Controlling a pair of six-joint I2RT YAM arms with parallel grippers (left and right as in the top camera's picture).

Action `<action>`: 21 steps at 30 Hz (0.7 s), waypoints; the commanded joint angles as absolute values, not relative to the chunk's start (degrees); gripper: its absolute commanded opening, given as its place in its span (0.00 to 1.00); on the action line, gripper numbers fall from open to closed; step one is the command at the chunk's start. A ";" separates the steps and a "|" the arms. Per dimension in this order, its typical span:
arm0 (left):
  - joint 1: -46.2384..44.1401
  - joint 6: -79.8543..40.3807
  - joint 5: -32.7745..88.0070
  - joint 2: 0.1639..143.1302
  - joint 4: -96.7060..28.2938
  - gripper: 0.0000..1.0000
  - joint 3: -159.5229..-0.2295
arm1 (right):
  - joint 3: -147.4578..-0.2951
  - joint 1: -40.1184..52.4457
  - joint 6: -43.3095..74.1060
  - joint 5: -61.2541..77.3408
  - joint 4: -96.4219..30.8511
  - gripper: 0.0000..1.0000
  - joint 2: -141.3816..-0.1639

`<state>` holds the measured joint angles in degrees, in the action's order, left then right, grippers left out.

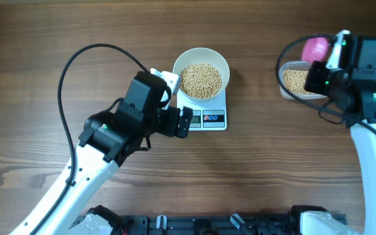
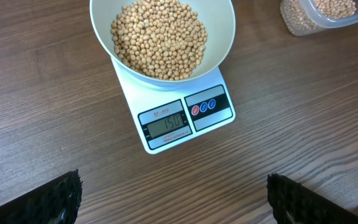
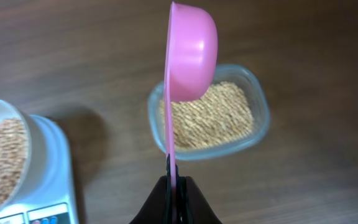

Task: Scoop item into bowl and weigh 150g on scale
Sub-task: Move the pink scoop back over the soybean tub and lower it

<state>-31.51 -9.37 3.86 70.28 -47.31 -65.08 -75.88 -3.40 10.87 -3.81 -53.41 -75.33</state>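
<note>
Soft, even light across the wooden table [image 1: 44, 39], a pale sheen up top. Left wrist view is crisp, the scale [image 2: 185, 121] display readable. Right wrist view runs dimmer: pink scoop [image 3: 188, 53] catches a small highlight, the bowl [image 3: 30, 143] blurs soft at the left edge.

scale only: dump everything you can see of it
The scale is small, flat and white, with rounded corners, and looks like plastic. Its front edge carries a grey display reading what looks like 150, beside a dark panel with red and blue round buttons. It lies flat on the wooden table, turned slightly askew in the left wrist view. The white bowl of beans sits on it, overhanging its sides. Nothing else touches it.
</note>
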 commanded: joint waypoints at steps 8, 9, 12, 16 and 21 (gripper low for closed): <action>-31.77 -9.87 3.14 70.19 -47.20 1.00 -64.82 | -76.40 -5.65 16.97 -1.39 -58.43 0.04 -82.59; -31.77 -9.89 3.14 70.19 -47.18 1.00 -64.82 | -76.40 -5.65 18.35 -2.13 -58.83 0.04 -83.15; -31.77 -9.89 3.14 70.19 -47.20 1.00 -64.82 | -76.38 -5.65 22.15 -4.82 -59.94 0.04 -84.88; -31.77 -9.89 3.14 70.19 -47.18 1.00 -64.82 | -76.38 -5.65 22.55 -4.95 -59.66 0.04 -87.29; -31.77 -9.89 3.14 70.19 -47.20 1.00 -64.82 | -76.38 -5.65 22.55 -4.69 -59.22 0.05 -89.54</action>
